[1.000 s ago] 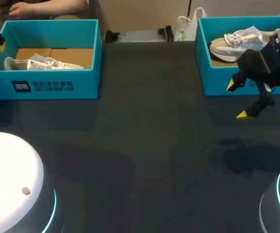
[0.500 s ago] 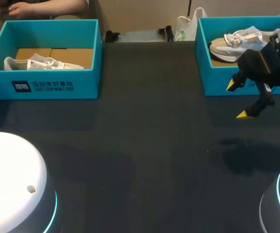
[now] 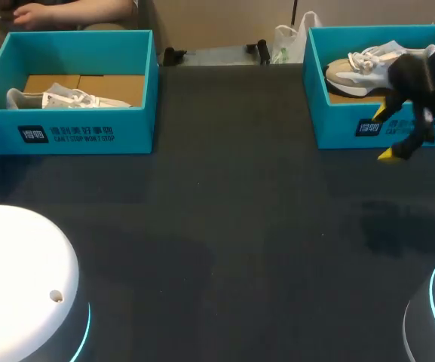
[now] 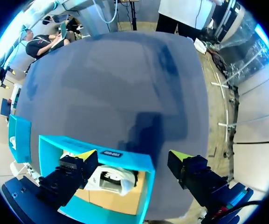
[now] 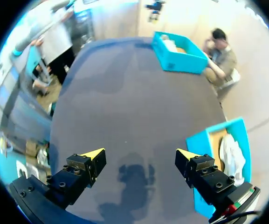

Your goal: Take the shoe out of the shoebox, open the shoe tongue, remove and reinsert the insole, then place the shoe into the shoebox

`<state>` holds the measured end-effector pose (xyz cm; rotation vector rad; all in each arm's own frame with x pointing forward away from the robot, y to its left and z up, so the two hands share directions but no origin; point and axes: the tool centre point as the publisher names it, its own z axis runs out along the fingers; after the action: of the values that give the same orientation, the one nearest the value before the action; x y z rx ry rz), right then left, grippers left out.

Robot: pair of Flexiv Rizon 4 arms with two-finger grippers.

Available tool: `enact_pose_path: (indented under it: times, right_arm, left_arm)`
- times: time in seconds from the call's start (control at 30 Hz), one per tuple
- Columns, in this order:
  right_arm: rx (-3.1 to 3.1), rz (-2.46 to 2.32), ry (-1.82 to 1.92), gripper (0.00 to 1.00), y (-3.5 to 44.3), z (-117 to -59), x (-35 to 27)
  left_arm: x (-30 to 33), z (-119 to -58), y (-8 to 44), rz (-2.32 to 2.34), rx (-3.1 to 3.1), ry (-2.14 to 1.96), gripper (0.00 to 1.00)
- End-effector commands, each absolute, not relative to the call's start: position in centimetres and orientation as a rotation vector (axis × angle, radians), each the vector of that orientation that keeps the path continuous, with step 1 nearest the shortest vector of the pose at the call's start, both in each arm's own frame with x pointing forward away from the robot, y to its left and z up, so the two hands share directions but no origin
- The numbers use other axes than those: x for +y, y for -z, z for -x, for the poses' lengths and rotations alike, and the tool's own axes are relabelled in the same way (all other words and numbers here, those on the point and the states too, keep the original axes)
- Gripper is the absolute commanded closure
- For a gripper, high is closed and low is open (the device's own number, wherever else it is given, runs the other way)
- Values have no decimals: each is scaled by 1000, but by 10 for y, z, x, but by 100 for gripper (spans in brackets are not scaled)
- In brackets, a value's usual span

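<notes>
A beige-toed sneaker [image 3: 356,69] lies lengthwise in the right shoebox [image 3: 336,134], toe toward the middle of the table [image 3: 240,226]. The right gripper [image 3: 385,134] hangs spread, empty, before its front wall; the left gripper [image 4: 133,155], spread, straddles the left shoebox [image 4: 55,145] wall.

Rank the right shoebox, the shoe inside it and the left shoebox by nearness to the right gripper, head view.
1. Right shoebox, front wall beside the right gripper.
2. Beige shoe, inside that box.
3. Left shoebox, far across the table.
</notes>
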<state>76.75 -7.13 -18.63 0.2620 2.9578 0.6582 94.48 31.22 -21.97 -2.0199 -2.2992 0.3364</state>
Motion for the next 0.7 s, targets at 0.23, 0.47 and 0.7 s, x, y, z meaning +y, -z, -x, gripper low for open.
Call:
enact_pose_path:
  times: [0.23, 0.47, 0.7]
  right_arm:
    - [2951, -612, -648, 0, 176, -836, -111]
    - [2864, -877, -671, 0, 175, -884, -134]
    - [2756, -1110, -572, 0, 171, -914, -148]
  left_arm:
    - [290, -913, 217, 1967, -2322, -375, 0]
    - [284, -903, 216, 1965, -2317, -365, 0]
    - [284, -903, 216, 1965, -2317, -365, 0]
